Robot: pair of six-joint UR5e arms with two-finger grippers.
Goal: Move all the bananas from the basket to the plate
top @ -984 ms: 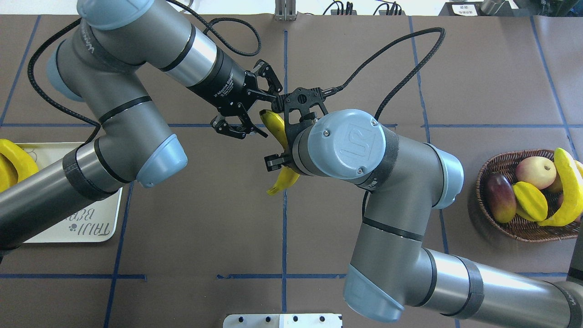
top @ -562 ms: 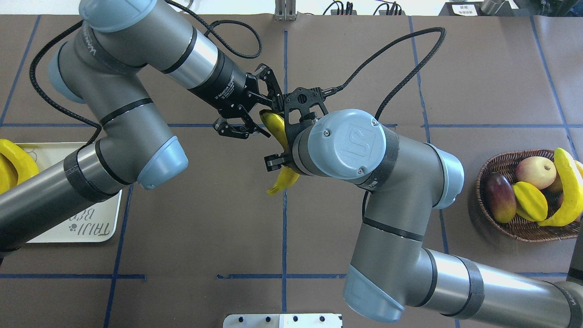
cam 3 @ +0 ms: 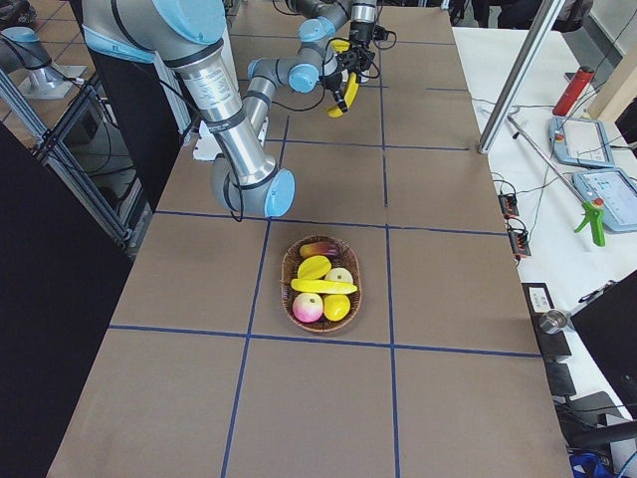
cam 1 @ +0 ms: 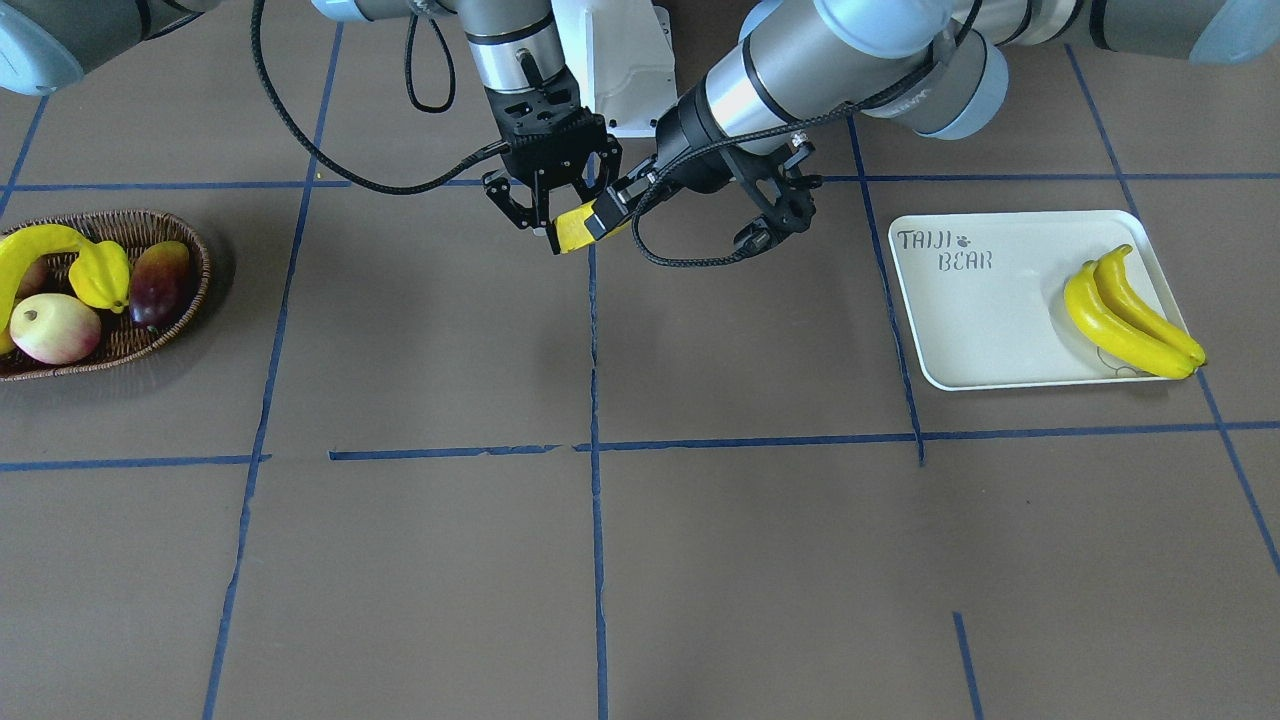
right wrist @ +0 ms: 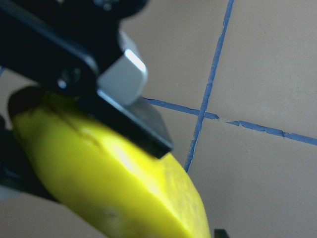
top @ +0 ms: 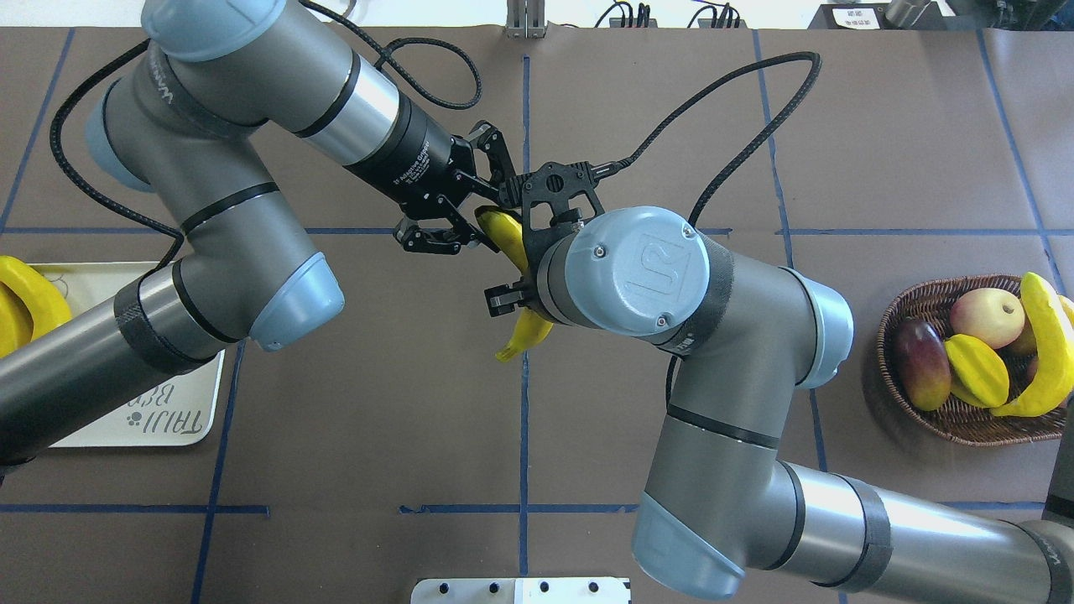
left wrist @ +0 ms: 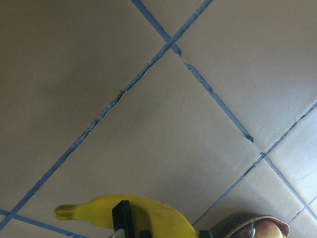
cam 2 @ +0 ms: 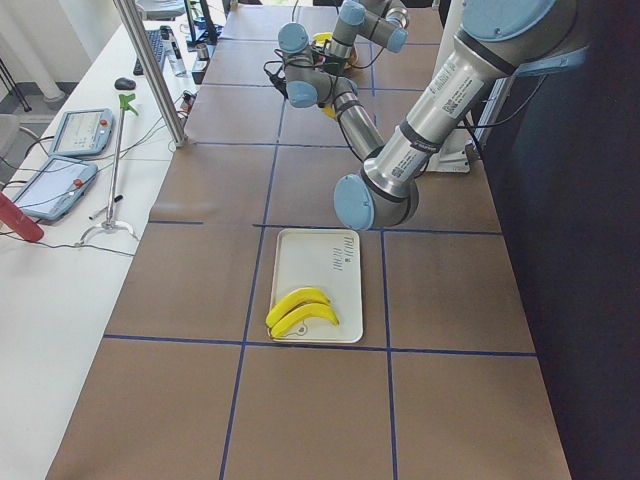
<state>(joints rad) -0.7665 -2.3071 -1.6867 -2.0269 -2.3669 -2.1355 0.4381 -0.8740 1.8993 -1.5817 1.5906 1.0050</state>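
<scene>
Bananas sit in three places: one banana (top: 513, 243) hangs over the middle of the bench (cam 1: 700, 550), its midsection between the opening fingers of the right end effector (cam 1: 560, 215). Two more (cam 1: 1125, 315) lie side by side at the outer end of the plate (cam 1: 980, 330) on the robot's left, and a fourth (cam 1: 35, 250) rests across the basket (cam 1: 190, 270) on the robot's right, beside a starfruit (cam 1: 100, 275), a mango (cam 1: 155, 280) and an apple (cam 1: 55, 328). The left end effector (top: 487, 210) has closed and now has the grip, its fingers on either side of the hanging banana's far end.
</scene>
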